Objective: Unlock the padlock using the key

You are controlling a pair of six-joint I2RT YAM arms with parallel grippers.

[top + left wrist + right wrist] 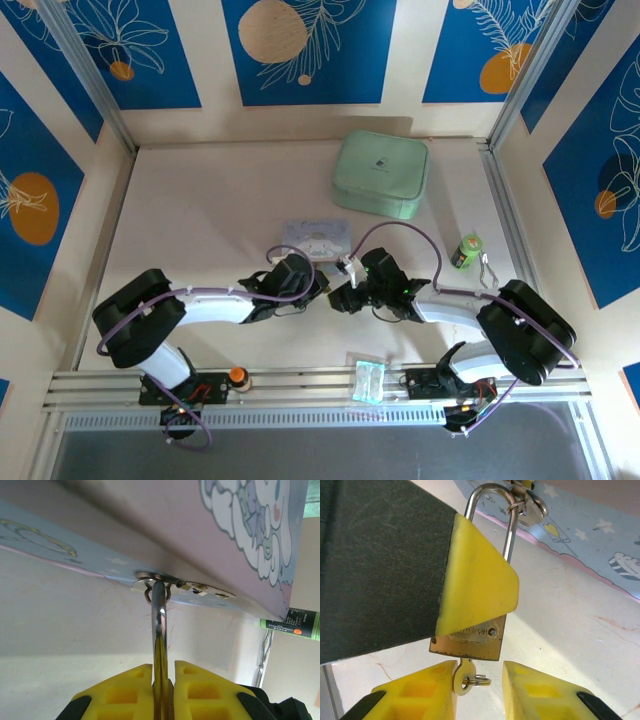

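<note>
— Yellow pads of the left gripper (pixel 162 672), what are they doing?

— They are pressed together on the padlock (pixel 475 642), one pad on each flat face of its brass body. From the left wrist the lock shows edge-on, a thin strip rising out of the closed fingers.

— And above those fingers?

— The silver shackle (pixel 490 500) runs straight up from the grip and passes through a small metal hasp (pixel 532 507) on the edge of the blue cartoon tin (pixel 225 530). The tin lies just beyond the gripper, its edge overhead in the wrist view.

— Where is the right gripper (pixel 480 672)?

— Directly under the padlock body, fingers parted. Between them sits the key (pixel 461 679). Its round head pokes out from the underside of the lock, with a small split ring hanging on it. The head is close against one finger and there is a clear gap to the other, so nothing is clamped there. I cannot tell how far the blade has gone in.

— Further out?

— From above, both grippers meet tip to tip at the tin's near edge. Beyond the right gripper and to its outer side stands a green bottle (pixel 466 250). Well past the tin lies a mint-green case (pixel 380 175) on the pale table (pixel 220 200). Behind the grippers, at the arm bases, are a clear packet (pixel 367 378) and an orange knob (pixel 237 376).
</note>
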